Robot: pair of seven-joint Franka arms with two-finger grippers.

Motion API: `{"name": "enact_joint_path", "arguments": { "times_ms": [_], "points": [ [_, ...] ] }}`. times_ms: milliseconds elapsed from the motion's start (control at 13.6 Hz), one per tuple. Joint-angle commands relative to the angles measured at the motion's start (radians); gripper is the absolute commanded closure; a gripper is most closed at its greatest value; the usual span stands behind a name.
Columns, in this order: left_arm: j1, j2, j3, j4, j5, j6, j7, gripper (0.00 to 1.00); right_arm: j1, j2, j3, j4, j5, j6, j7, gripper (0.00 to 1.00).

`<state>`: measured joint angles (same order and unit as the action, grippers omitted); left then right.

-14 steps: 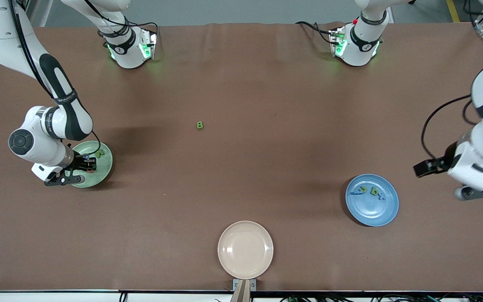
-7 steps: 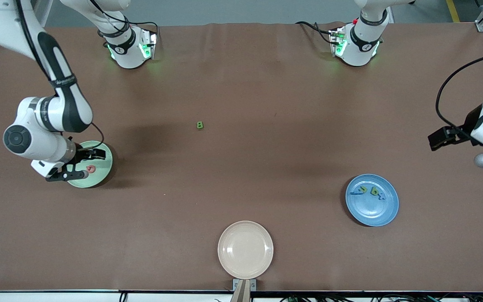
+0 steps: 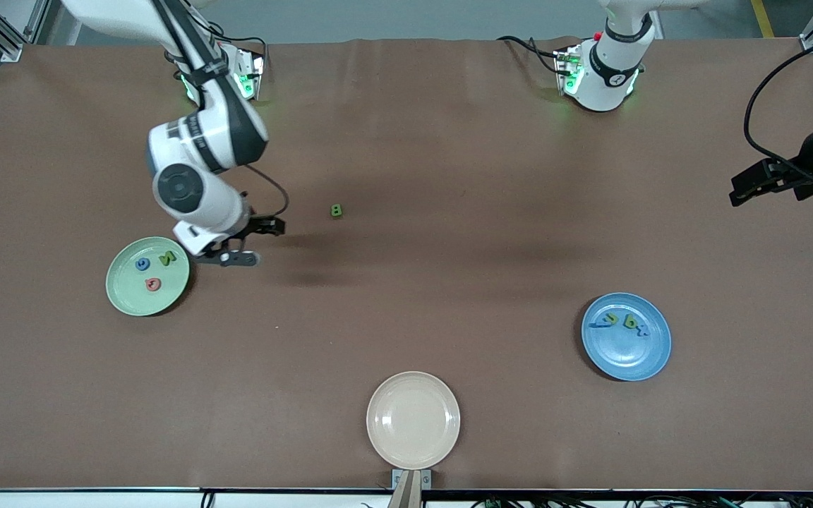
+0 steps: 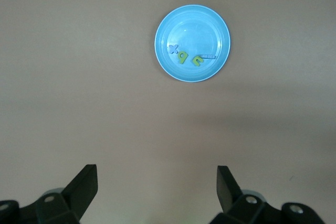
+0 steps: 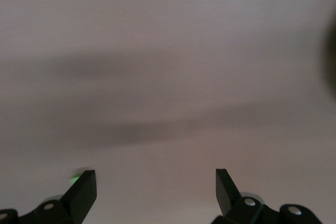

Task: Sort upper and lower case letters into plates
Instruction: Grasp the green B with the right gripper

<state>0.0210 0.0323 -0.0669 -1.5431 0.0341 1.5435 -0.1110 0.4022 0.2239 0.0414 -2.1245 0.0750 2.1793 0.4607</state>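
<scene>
R gripper (image 3: pixel 248 243), jaws apart & empty, hung over bare table (image 3: pixel 449 141) beside mint plate (image 3: pixel 124 300), likely bound for green letter (image 3: pixel 336 210); needs lowering astride it; L gripper (image 4: pixel 157 192) waited, jaws apart.

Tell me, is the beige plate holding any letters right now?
No, the beige plate is bare in the front view, while letters lie in the green plate and the blue plate.

A beige-cream plate (image 3: pixel 413 420) sits on the brown table (image 3: pixel 449 282), nearest the front camera
</scene>
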Motion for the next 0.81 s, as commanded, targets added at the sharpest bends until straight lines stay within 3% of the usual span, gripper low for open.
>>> {"name": "enact_joint_path", "arguments": {
  "times_ms": [0, 367, 514, 735],
  "points": [
    [-0.009, -0.031, 0.012, -0.032, -0.022, 0.007, 0.019, 0.0, 0.134, 0.04, -0.014, -0.043, 0.025, 0.15, 0.061, 0.0],
    [-0.015, -0.034, 0.009, -0.028, -0.036, 0.007, 0.019, 0.0, 0.291, 0.164, -0.015, -0.09, 0.017, 0.376, -0.058, 0.0],
    [-0.018, -0.032, 0.007, -0.028, -0.037, 0.007, 0.017, 0.0, 0.279, 0.166, -0.015, -0.118, 0.017, 0.384, -0.201, 0.0],
    [-0.016, -0.029, -0.011, -0.026, -0.036, 0.013, 0.017, 0.0, 0.273, 0.163, -0.015, -0.158, 0.017, 0.398, -0.217, 0.0]
  ]
}}
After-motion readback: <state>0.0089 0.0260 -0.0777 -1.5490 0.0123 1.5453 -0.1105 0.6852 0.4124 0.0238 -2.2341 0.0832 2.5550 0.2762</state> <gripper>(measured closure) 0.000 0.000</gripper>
